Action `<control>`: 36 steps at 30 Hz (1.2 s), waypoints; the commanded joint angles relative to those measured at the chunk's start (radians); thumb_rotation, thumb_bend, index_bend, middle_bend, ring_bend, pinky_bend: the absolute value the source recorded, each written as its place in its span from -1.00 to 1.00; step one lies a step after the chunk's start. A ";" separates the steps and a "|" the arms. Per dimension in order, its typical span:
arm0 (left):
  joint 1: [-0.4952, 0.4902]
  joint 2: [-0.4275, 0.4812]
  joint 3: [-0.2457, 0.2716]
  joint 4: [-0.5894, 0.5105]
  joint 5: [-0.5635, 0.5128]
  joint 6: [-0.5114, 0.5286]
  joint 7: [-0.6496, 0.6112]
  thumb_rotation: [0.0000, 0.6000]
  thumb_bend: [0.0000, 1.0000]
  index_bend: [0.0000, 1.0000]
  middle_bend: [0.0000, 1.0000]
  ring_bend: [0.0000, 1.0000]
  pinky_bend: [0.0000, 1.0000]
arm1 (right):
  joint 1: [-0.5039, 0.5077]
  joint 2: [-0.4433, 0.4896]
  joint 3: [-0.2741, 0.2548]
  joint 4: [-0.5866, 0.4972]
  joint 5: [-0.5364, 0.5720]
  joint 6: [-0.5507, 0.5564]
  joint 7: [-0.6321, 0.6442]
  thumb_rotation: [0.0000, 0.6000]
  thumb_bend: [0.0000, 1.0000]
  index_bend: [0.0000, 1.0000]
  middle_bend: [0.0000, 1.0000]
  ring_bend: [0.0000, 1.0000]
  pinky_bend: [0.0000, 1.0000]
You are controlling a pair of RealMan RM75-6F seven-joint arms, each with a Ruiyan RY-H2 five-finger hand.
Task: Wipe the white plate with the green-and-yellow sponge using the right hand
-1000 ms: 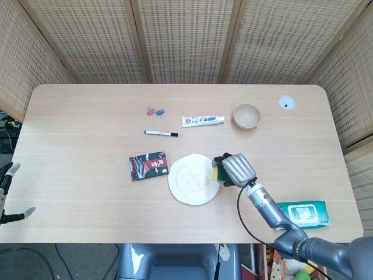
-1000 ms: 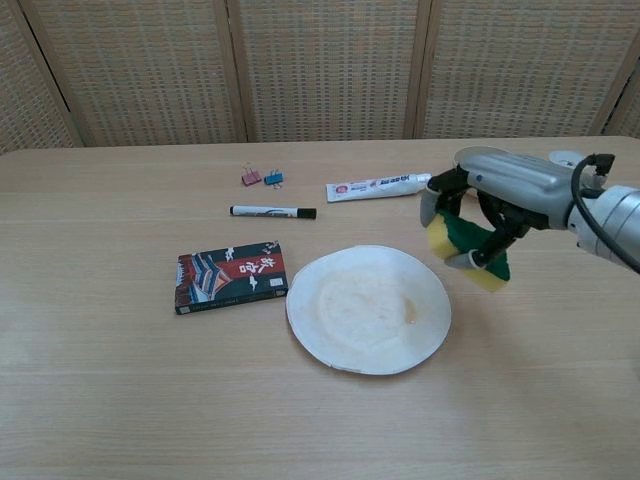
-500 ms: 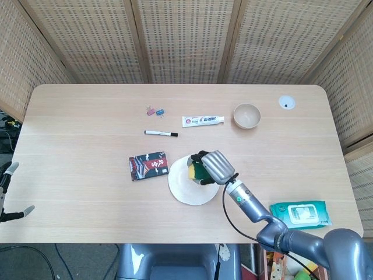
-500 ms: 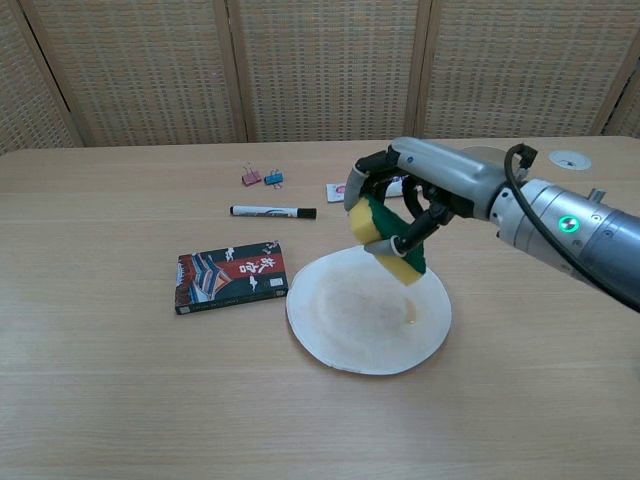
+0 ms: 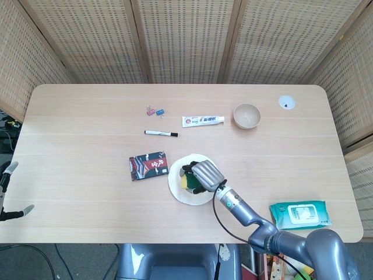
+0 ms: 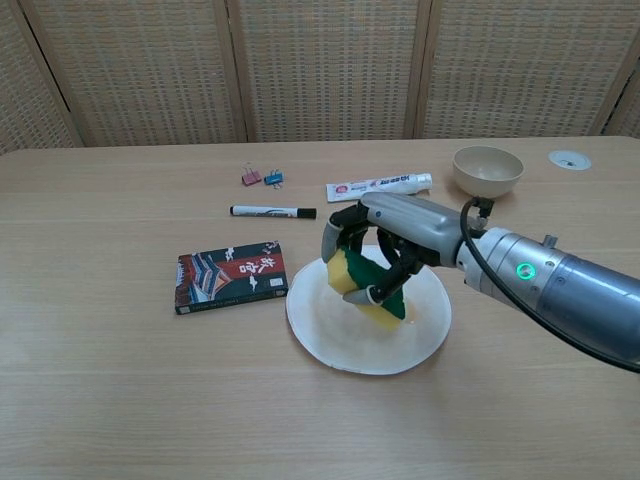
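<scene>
The white plate (image 5: 178,192) (image 6: 333,340) lies on the table near its middle, right of a dark packet. My right hand (image 5: 203,174) (image 6: 385,235) is over the plate and grips the green-and-yellow sponge (image 5: 187,178) (image 6: 363,285), yellow side down, at or just above the plate's surface. Whether the sponge touches the plate I cannot tell. My left hand (image 5: 8,192) is at the far left edge of the head view, off the table, fingers apart and holding nothing.
A dark packet (image 5: 148,165) (image 6: 231,275) lies left of the plate. Behind it are a black marker (image 6: 272,212), binder clips (image 6: 259,178), a toothpaste tube (image 6: 378,185) and a beige bowl (image 6: 487,168). A pack of wet wipes (image 5: 299,214) sits at the front right.
My right hand has carried the sponge leftward from beyond the plate's right rim to over the plate's middle, and lowered it. The left hand has barely moved.
</scene>
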 commanded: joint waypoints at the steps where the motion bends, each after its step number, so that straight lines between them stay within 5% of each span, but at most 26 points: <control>1: -0.001 -0.001 0.001 0.000 -0.001 -0.001 0.003 1.00 -1.00 -1.00 -1.00 -1.00 -1.00 | 0.013 -0.024 -0.022 0.052 -0.019 -0.010 0.037 1.00 -0.53 -0.15 0.01 -0.17 0.35; 13: -0.002 -0.002 0.000 0.003 -0.006 -0.005 0.002 1.00 -1.00 -1.00 -1.00 -1.00 -1.00 | 0.016 -0.106 -0.069 0.262 -0.063 0.033 0.198 1.00 -0.49 -0.13 0.05 -0.17 0.35; 36: -0.005 -0.002 0.005 0.004 -0.004 -0.011 0.007 1.00 -1.00 -1.00 -1.00 -1.00 -1.00 | 0.009 -0.132 -0.114 0.353 -0.087 0.058 0.277 1.00 -0.46 -0.13 0.05 -0.17 0.19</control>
